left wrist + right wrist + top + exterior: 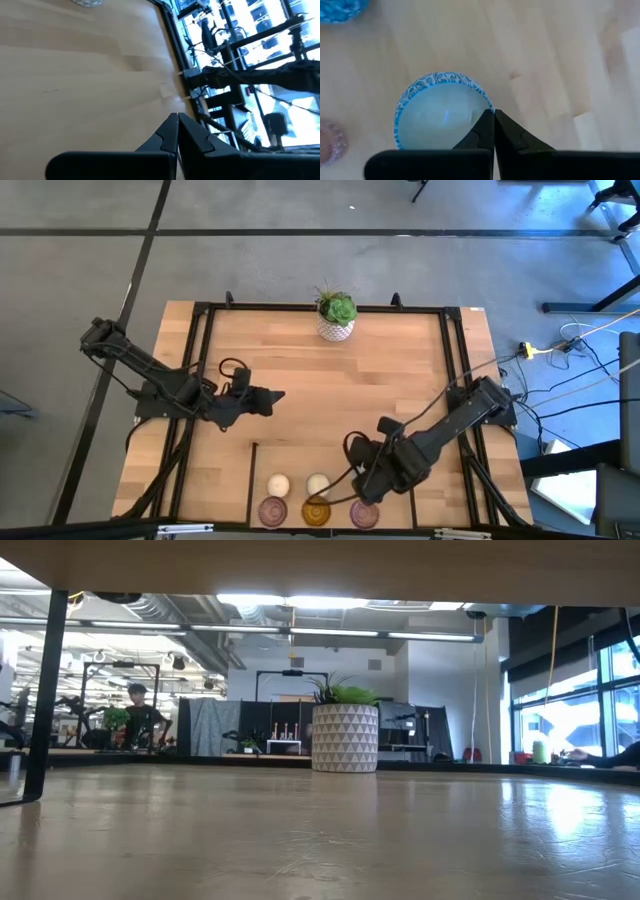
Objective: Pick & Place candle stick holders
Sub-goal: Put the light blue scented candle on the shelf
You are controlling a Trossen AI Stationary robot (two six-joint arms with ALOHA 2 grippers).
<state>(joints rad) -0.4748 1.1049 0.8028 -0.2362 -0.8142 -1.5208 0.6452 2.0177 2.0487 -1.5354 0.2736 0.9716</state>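
You look across a pale wooden worktop (300, 840) into an open workshop: long ceiling strip lights (300, 632), tall bright windows (570, 700), grey concrete floor (300, 270).

Both arms are matte black, built from boxy links with chunky joint housings. Left arm (150, 375) has a black cable looping out near the wrist. Right arm (450, 425) carries a similar black cable loop beside its wrist. Left gripper (176, 120): two black fingers tapering to narrow tips, stepped notches on the inner edges, mounted on a flat black crossbar. Right gripper (493, 116): same black tapered pair and the same crossbar. No markings or screws I can make out.
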